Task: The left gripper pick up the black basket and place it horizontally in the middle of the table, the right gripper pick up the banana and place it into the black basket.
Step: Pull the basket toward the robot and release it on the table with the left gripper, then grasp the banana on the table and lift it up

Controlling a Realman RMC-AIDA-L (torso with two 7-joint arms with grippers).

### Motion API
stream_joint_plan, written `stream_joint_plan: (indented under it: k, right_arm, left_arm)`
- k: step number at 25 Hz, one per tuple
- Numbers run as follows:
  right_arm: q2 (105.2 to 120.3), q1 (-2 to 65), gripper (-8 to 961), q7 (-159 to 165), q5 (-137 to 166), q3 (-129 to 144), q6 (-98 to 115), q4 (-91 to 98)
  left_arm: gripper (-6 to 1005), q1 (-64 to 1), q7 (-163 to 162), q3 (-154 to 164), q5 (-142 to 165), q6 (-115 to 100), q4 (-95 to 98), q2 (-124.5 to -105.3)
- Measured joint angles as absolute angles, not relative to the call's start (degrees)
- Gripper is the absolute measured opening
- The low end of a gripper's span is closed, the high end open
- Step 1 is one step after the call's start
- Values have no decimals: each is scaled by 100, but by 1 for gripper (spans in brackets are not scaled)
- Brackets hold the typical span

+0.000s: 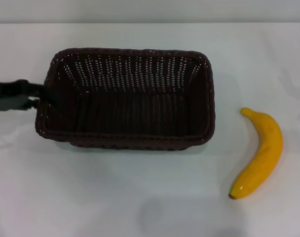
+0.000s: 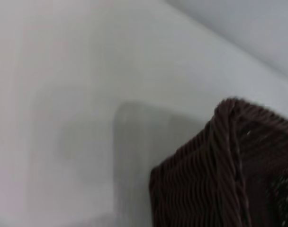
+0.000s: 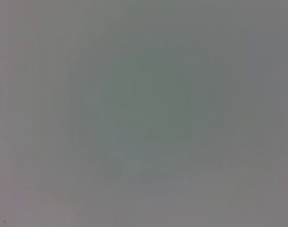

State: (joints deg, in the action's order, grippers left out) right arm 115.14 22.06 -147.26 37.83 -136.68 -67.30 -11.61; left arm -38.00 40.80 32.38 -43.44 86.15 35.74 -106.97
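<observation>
Two task things lay on the white table [image 1: 140, 197]. Our left gripper [image 1: 41, 96] met the black basket [image 1: 128, 98] at its left short rim, where a hold would let us shift it; whether the jaws were clamped there, we could not tell. The basket's long axis ran left to right, mid-table. The banana [image 1: 261, 153] lay apart on its right, dark tip toward us. Our right gripper was unseen.

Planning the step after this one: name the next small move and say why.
Probably let the left gripper back away from the basket. The basket already lies lengthwise near the middle of the table, while the banana lies to its right, untouched. The right gripper is not in view.
</observation>
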Motion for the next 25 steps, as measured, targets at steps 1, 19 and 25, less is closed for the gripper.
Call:
stream_joint_plan:
  k: [1, 19, 25]
  right_arm:
    - [11513, 2207, 869, -14679, 3781, -13671, -6727, -1161]
    - [10444, 1935, 869, -8608, 5880, -12332, -6198, -2678]
    - [10372, 1900, 869, -5548, 9109, -12337, -6181, -4943]
  left_arm:
    - [600, -3612, 4297, 3231, -4709, 8575, 3604, -10697]
    - [724, -1650, 8708, 1474, -8296, 8119, 3274, -11253]
    - [723, -1433, 11086, 845, -9605, 8123, 2570, -11536]
